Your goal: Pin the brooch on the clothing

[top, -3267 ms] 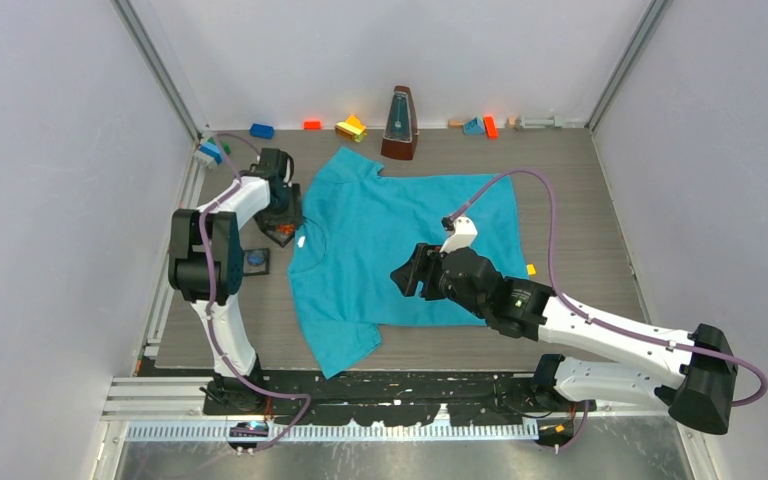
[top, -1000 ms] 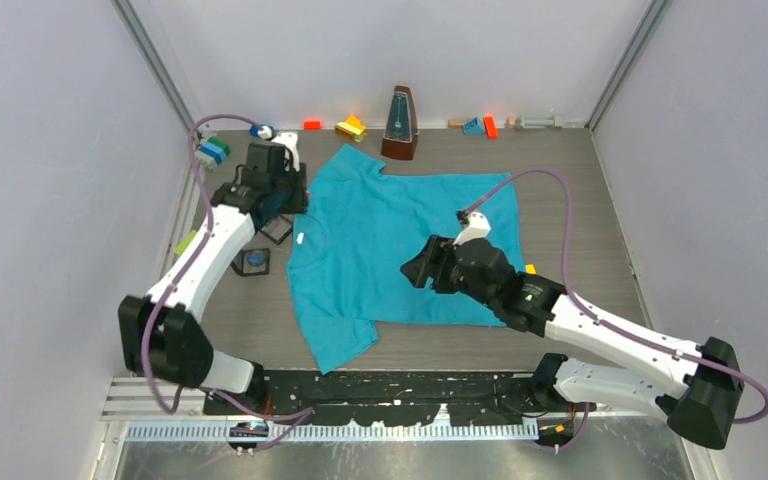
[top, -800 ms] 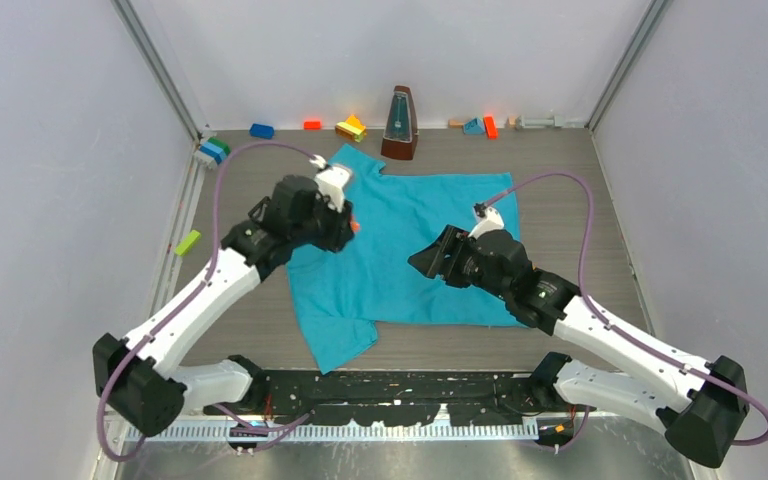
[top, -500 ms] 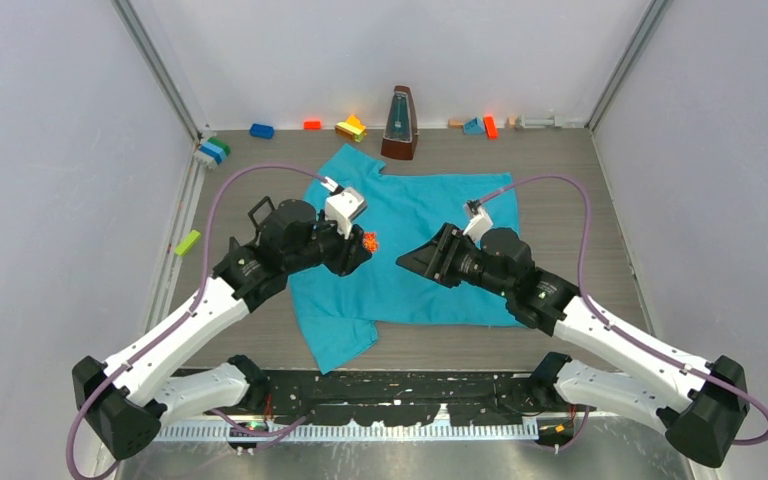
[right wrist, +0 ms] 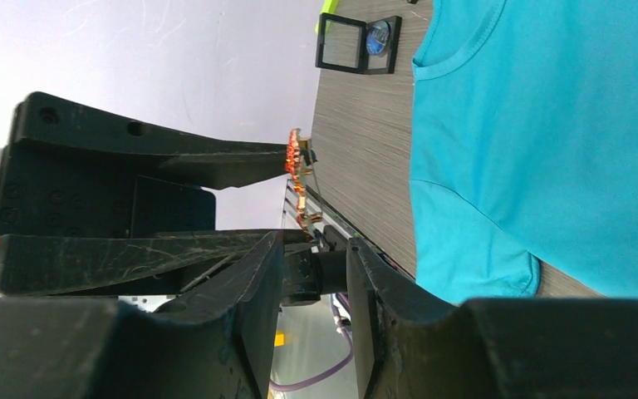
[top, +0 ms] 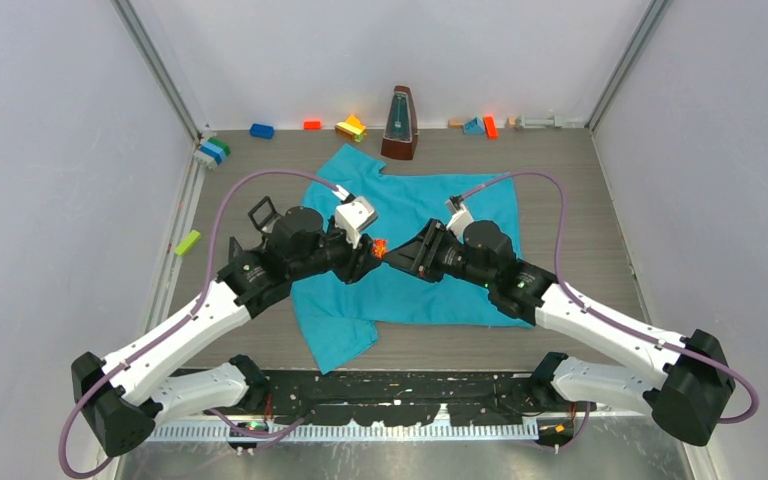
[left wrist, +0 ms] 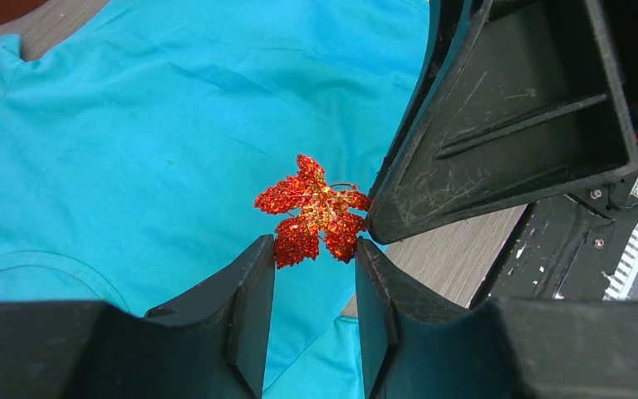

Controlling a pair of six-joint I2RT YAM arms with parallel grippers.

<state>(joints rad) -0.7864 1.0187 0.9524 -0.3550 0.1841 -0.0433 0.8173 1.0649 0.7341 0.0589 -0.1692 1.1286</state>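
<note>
Pinching brooch (left wrist: 314,218) above clothing (left wrist: 133,150): left tool (left wrist: 314,249); right tool (right wrist: 314,245) part-open, empty, tips beside brooch.

The grey wood-grain table (top: 580,200) carries a teal-blue T-shirt (top: 415,200) spread flat over its middle. Along the far edge stand a brown metronome (top: 399,124) and scattered toy blocks: a blue block (top: 261,130), a red block (top: 312,125), a yellow-orange block (top: 350,128). A green block (top: 187,242) lies at the left edge. An open black box (right wrist: 357,43) sits beside the shirt's collar.
</note>
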